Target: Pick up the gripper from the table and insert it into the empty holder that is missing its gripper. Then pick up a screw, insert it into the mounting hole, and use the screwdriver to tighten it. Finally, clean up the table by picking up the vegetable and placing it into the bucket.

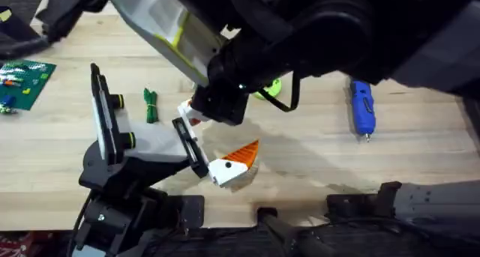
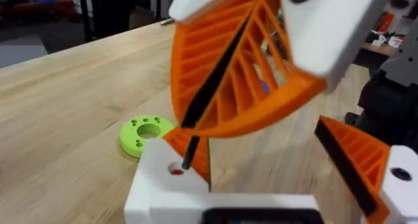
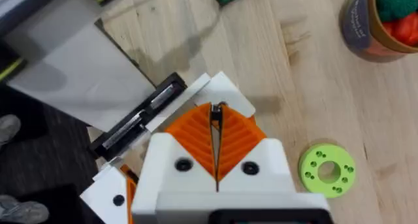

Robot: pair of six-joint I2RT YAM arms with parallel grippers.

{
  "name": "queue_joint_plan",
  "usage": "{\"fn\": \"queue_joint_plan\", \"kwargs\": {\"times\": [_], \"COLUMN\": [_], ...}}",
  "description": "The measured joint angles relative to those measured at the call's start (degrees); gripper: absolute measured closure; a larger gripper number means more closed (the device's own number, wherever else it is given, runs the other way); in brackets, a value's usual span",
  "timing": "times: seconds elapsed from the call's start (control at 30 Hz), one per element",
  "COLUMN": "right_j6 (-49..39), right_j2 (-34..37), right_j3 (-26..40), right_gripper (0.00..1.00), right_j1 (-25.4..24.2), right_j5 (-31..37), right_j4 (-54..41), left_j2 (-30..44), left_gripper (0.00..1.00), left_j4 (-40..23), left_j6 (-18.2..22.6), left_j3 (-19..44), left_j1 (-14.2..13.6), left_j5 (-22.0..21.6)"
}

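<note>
One screwdriver (image 1: 362, 107), one vegetable (image 1: 152, 106); right claw (image 3: 216, 117) pinched, seemingly on screw.

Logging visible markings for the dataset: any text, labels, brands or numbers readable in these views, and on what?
Nothing can be read.
Bucket: its dark blue label carries small pale lettering, too blurred to read.
Green board at the table's far left: coloured marks, no legible text.
Screwdriver: no marking visible.

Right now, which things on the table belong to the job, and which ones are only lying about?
Job: gripper, holder, screw, screwdriver, vegetable, bucket.
Lying about: green ring, green board.
</note>
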Motion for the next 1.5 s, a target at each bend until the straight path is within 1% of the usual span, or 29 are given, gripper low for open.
{"fn": "queue_joint_plan", "kwargs": {"times": [0.3, 0.87, 1.23, 1.5], "right_j6": [0.0, 0.0, 0.0, 0.0], "right_j2": [0.0, 2.1, 2.2, 2.2], "right_j3": [0.0, 0.0, 0.1, 0.3], "right_gripper": [0.995, 0.995, 0.995, 0.995], "right_j1": [0.0, 0.0, 0.0, 0.0], "right_j5": [1.4, 1.7, 1.7, 1.7], "right_j4": [0.0, -0.2, -0.2, -2.8], "left_j2": [0.0, 0.0, 0.0, 0.0], "left_gripper": [0.018, 0.018, 0.018, 0.018], "left_j4": [0.0, -0.1, -0.1, -0.1], "left_j6": [0.0, -0.3, -0.5, -0.7], "left_j3": [0.0, 0.0, 0.0, 0.0], "left_j1": [0.0, 0.0, 0.0, 0.0], "left_j5": [0.0, 0.0, 0.0, 0.0]}}
